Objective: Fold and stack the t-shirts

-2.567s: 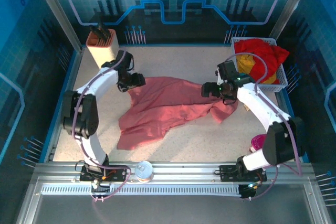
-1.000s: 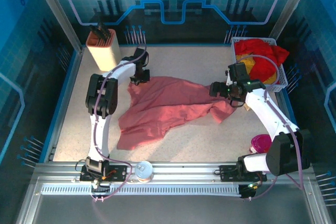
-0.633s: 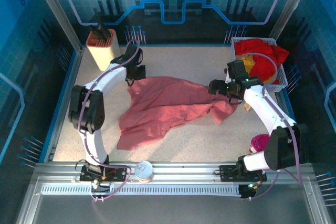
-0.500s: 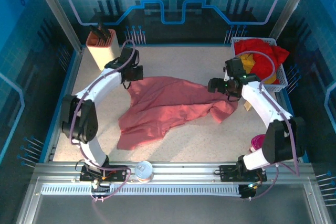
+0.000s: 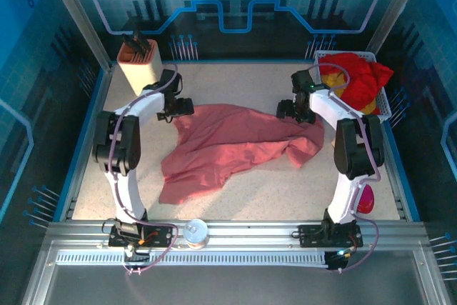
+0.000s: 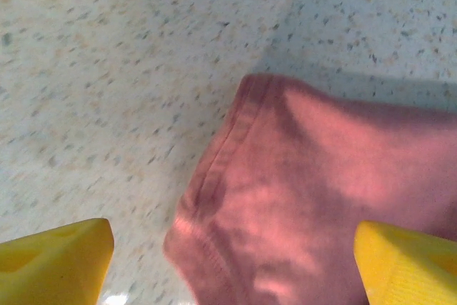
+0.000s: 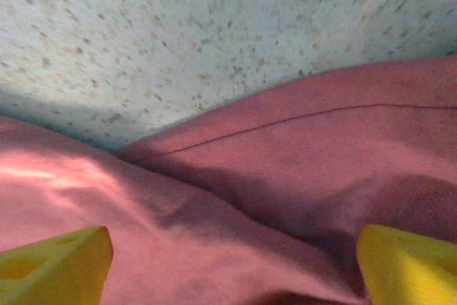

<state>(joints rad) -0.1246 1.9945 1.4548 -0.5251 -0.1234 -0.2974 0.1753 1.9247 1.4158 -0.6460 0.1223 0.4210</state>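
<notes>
My left gripper [image 5: 183, 109] sits at the far-left corner of the big salmon-pink t-shirt [image 5: 235, 144], which lies rumpled & spread over the middle of the bench [image 5: 250, 80]. In the left wrist cam my yellow fingertips [image 6: 57, 258] are wide apart w/ nothing clamped. The shirt's stitched hem corner lies between them, w/ bare speckled bench beyond it. Can't tell if the tips touch the cloth. My right gripper [image 5: 287, 111] is at the shirt's far-right edge, near the white mesh basket [image 5: 386, 105] in the far-right corner. In the right wrist cam its fingertips [image 7: 407, 262] are also spread apart & empty. Pink cloth w/ a seam line running across it lies between them, w/ bench past the fold. The red t-shirt [image 5: 360, 76] is heaped in the basket & hangs over its rim, w/ the yellow t-shirt [image 5: 330, 76] tucked beneath it. In the far-left corner stands a tan holder [image 5: 138, 69] w/ dark handles sticking up. At the near edge there's a small round jar [image 5: 195, 231] by the rail, & a pink round thing [image 5: 365, 198] partly behind my right arm.
</notes>
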